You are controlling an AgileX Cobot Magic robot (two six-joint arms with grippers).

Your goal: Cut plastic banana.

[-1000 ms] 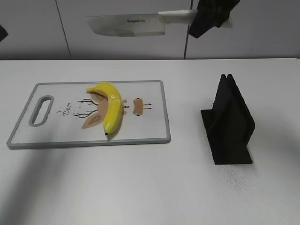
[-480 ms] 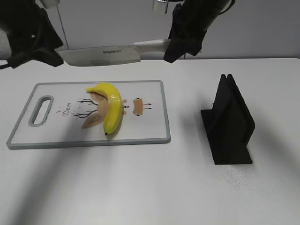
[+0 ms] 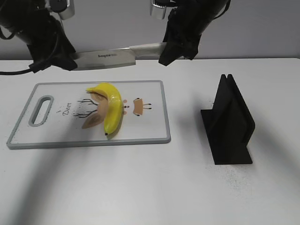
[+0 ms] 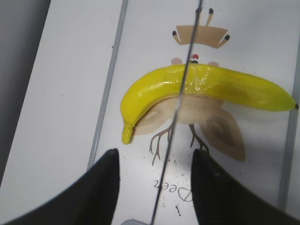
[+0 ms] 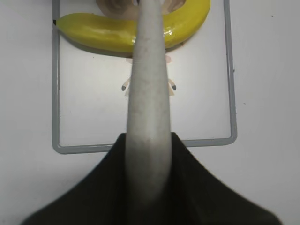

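Note:
A yellow plastic banana (image 3: 111, 107) lies on a white cutting board (image 3: 150, 126) with a grey rim; it also shows in the left wrist view (image 4: 201, 89) and the right wrist view (image 5: 108, 35). My right gripper (image 3: 174, 49) is shut on the white handle (image 5: 149, 108) of a cleaver whose blade (image 3: 104, 58) hangs level above the board's far edge. My left gripper (image 3: 54, 56) is open, its fingers (image 4: 154, 183) either side of the blade's thin edge (image 4: 180, 98), not touching it.
A black knife stand (image 3: 229, 124) stands on the white table to the right of the board. The board has a handle slot (image 3: 41, 110) at its left end and a deer drawing under the banana.
The knife has come down from high above to just over the board's far edge. My left arm has come into view and now sits at the blade's tip end.

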